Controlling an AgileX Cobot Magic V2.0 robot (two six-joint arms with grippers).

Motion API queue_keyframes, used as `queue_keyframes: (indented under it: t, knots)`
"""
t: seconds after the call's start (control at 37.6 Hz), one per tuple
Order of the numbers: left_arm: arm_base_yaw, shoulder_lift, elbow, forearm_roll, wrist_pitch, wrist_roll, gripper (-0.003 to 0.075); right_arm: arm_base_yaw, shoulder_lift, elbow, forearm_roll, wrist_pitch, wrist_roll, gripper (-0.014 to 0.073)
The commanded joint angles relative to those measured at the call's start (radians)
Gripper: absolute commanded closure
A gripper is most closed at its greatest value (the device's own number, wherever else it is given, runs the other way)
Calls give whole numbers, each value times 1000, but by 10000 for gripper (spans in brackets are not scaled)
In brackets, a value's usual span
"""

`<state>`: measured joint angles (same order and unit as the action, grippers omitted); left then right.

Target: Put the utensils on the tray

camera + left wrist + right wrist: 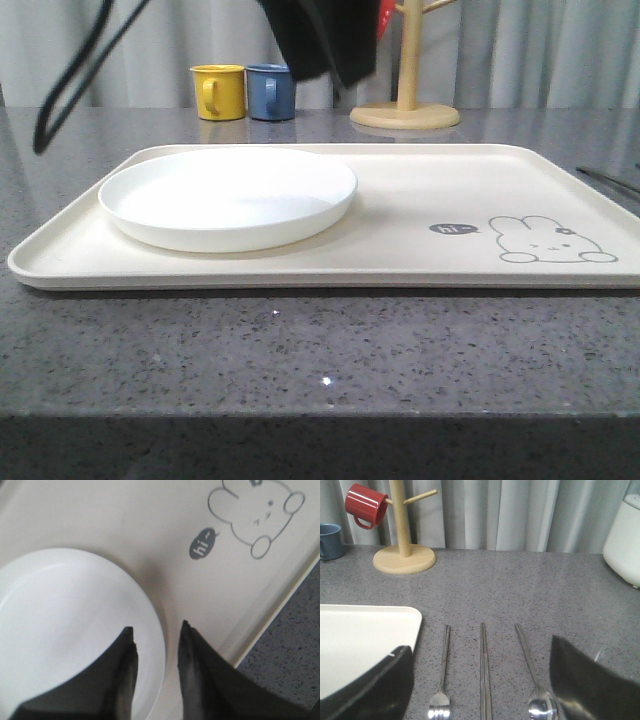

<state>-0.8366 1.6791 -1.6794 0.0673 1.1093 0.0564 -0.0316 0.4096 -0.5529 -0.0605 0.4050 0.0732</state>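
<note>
White plate on cream tray, fork, chopsticks, spoon beside it

A grey speckled stone countertop fills the foreground, glossy enough to catch small points of light. Behind it hang pale grey-white curtains in vertical folds, evenly lit. A white appliance stands on the counter at its far edge, near the curtains
</note>
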Motion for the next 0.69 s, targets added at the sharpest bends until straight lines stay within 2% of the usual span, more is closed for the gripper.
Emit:
queue_keyframes:
  t: [0.0,0.05,0.27,0.51,0.67]
  knots:
    - [44,-117,-27,-11,-57,-17,690,-6,11,-36,-4,-74,-6,11]
    - [78,-151,-27,-11,-57,-26,740,-6,11,-36,-4,-74,-6,11]
    - [274,-303,50,-11,-96,-35,738,-6,11,-36,-4,-74,-6,11]
    - [532,-587,358,-11,-278,-42,738,-6,11,-36,-4,-74,-6,11]
    - [655,-799,610,-17,-447,-42,738,-6,11,-36,-4,-74,-6,11]
